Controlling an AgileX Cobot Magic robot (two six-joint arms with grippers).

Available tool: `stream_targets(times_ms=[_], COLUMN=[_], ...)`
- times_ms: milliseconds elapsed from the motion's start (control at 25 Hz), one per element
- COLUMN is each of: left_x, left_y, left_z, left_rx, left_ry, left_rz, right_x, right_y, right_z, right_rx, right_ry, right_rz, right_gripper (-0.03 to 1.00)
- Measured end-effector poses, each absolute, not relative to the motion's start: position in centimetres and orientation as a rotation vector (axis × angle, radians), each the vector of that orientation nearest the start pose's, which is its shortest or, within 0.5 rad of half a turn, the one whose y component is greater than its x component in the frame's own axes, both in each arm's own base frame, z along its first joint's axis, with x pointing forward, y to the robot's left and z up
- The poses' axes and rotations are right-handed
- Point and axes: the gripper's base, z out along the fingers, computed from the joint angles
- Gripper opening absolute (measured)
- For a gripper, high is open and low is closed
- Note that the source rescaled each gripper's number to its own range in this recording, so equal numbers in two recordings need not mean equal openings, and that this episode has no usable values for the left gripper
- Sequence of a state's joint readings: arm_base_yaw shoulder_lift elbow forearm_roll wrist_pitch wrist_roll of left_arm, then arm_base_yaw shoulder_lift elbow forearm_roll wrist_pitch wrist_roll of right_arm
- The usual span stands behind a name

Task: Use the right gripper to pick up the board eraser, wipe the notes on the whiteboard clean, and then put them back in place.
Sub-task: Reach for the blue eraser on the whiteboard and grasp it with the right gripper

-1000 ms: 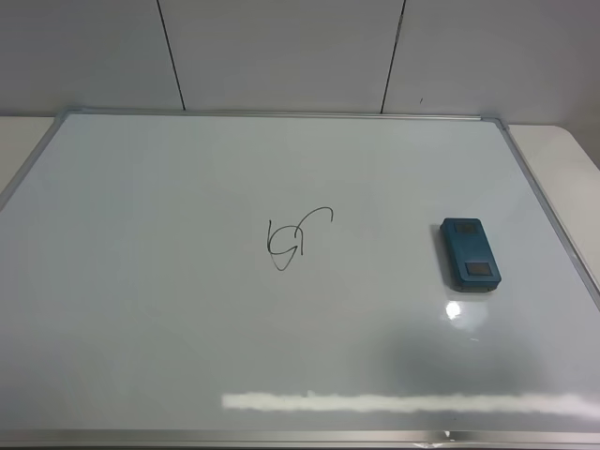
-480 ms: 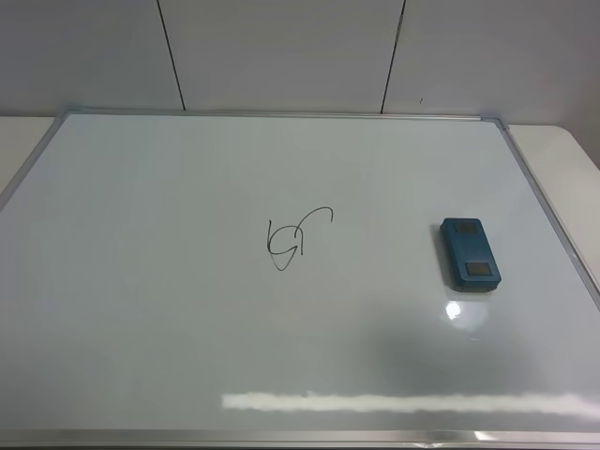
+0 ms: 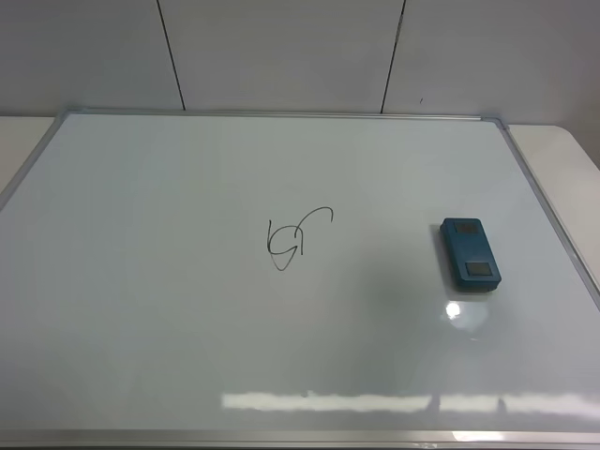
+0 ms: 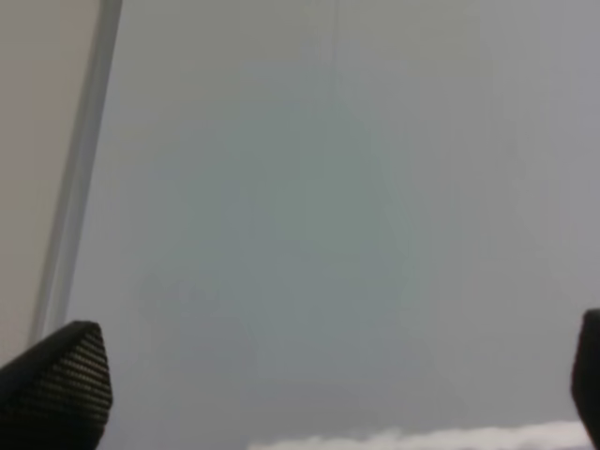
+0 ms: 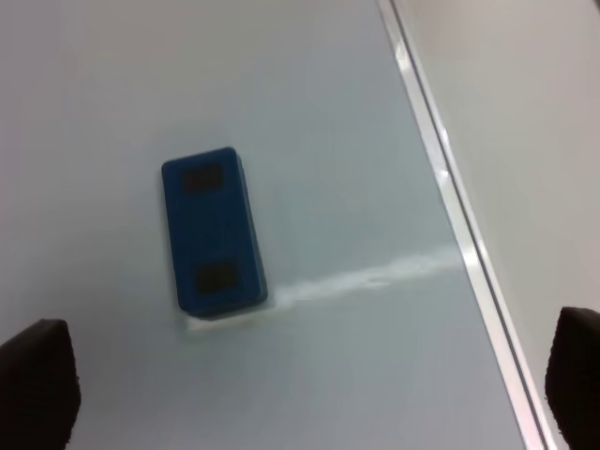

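The whiteboard (image 3: 169, 337) lies flat and fills the exterior high view. The notes (image 3: 292, 240), a black looped scribble, sit near its middle. The teal-blue board eraser (image 3: 470, 254) lies flat on the board at the right, two dark patches up. No arm shows in the exterior high view. In the right wrist view the right gripper (image 5: 305, 384) is open and empty, its fingertips (image 5: 36, 382) wide apart, hovering above the board short of the eraser (image 5: 213, 229). In the left wrist view the left gripper (image 4: 319, 389) is open and empty over bare board.
The board's silver frame (image 3: 548, 211) runs close to the eraser on its right, also seen in the right wrist view (image 5: 450, 197). Pale table surface (image 3: 562, 141) lies beyond the frame. A grey panelled wall (image 3: 281, 52) stands behind the board.
The eraser and the notes have not moved. A faint shadow and the light reflection on the board's near right part have shifted.
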State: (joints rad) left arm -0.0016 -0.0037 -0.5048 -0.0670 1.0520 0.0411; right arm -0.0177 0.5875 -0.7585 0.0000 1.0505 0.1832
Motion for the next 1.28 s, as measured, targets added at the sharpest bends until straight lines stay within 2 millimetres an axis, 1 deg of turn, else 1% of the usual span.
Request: stream_targets(times_ms=[280, 400, 560, 680, 840, 1040, 1280], left_x=[-0.6, -0.6, -0.6, -0.6, -0.6, -0.6, -0.6], left_y=[-0.5, -0.5, -0.5, -0.5, -0.5, -0.5, -0.5], left_z=[27.9, 27.9, 27.9, 27.9, 27.9, 27.9, 27.9], left_rx=[0.046, 0.046, 0.046, 0.046, 0.046, 0.046, 0.046], left_ry=[2.025, 2.025, 2.025, 2.025, 2.025, 2.025, 2.025], left_rz=[-0.055, -0.055, -0.055, -0.055, -0.055, -0.055, -0.055], right_x=[14.6, 16.7, 18.9, 20.4, 21.8, 23.4, 25.3], right_y=[0.2, 0.2, 0.1, 0.0, 0.2, 1.5, 3.4], right_z=[30.5, 29.0, 27.2, 26.4, 26.2, 25.5, 23.2], right_rx=[0.282, 0.297, 0.313, 0.316, 0.278, 0.188, 0.124], right_ry=[2.543, 2.616, 2.726, 2.777, 2.791, 2.804, 2.838], right_rz=[0.141, 0.138, 0.126, 0.112, 0.084, 0.081, 0.12], right_gripper=[1.0, 1.0, 1.0, 1.0, 1.0, 1.0, 1.0])
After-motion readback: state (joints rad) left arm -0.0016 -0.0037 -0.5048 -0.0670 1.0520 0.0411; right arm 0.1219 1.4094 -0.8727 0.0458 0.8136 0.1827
